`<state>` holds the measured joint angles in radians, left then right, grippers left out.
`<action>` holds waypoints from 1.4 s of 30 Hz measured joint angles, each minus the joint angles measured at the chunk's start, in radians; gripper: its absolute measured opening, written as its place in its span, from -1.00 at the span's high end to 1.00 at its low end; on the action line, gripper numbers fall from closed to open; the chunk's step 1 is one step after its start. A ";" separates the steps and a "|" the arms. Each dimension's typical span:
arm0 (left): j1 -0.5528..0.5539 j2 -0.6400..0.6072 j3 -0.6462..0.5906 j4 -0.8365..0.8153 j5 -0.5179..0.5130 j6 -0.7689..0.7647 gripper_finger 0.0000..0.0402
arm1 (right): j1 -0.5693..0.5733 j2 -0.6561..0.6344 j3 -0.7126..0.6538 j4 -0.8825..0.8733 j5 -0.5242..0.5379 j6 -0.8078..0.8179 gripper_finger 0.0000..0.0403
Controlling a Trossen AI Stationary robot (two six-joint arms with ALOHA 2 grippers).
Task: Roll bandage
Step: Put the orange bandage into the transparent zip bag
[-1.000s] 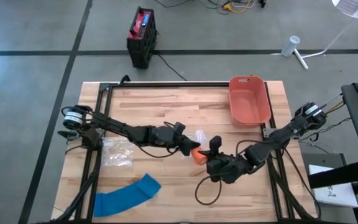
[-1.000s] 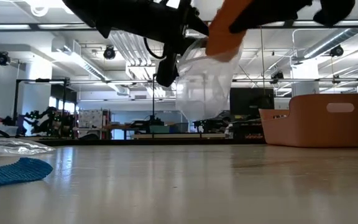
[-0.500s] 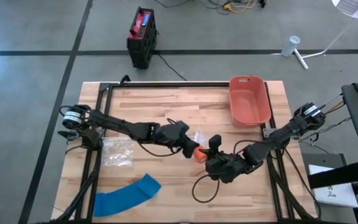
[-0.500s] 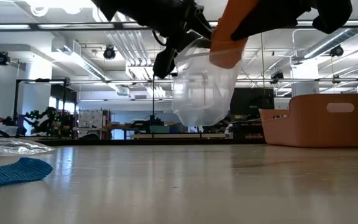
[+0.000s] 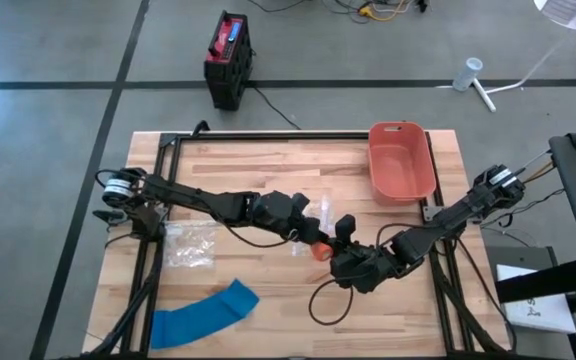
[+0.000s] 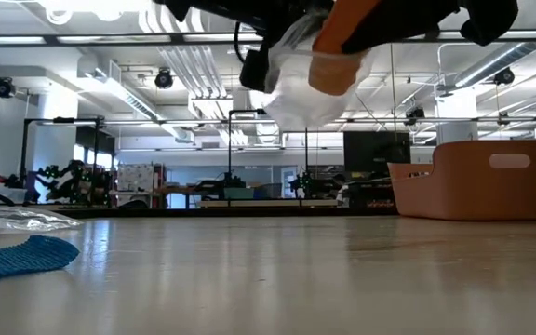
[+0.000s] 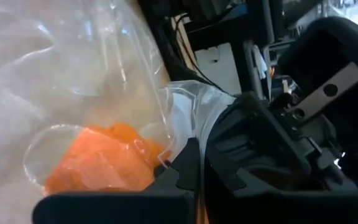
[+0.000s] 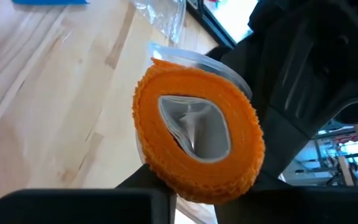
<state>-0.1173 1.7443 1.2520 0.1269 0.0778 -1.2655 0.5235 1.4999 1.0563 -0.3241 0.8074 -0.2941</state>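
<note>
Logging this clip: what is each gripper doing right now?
Left gripper: shut on the clear plastic wrapper.
Right gripper: shut on the orange bandage roll.

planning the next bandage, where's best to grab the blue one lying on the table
Probably at the blue bandage's raised, curled end nearest the table's middle, coming straight down from above. The rest of the strip lies flat on the wood, leaving the fingers little edge to pinch.
</note>
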 joint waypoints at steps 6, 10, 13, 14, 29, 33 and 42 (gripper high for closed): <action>0.008 -0.004 -0.093 0.087 0.012 -0.113 1.00 | -0.002 0.002 -0.003 -0.024 -0.020 0.071 0.49; 0.025 -0.002 -0.171 0.251 0.032 -0.172 1.00 | -0.002 0.002 -0.003 -0.071 -0.025 0.148 0.30; 0.042 -0.002 -0.205 0.265 0.059 -0.210 1.00 | -0.003 -0.006 -0.003 -0.104 -0.047 0.220 0.15; 0.046 -0.001 -0.215 0.258 0.076 -0.222 1.00 | -0.003 -0.013 -0.002 -0.107 -0.042 0.239 0.11; 0.090 0.001 -0.258 0.299 0.147 -0.262 1.00 | 0.006 -0.168 -0.006 -0.142 -0.260 0.238 -0.23; 0.090 0.001 -0.257 0.299 0.144 -0.259 1.00 | 0.005 -0.142 -0.036 -0.137 -0.290 0.168 -0.14; 0.076 0.003 -0.256 0.305 0.099 -0.241 1.00 | -0.054 -0.046 -0.038 -0.022 -0.285 0.000 0.01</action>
<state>-0.0418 1.7477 0.9958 0.4324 0.1771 -1.5070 0.4697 1.4543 1.0183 -0.3459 0.5219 -0.2945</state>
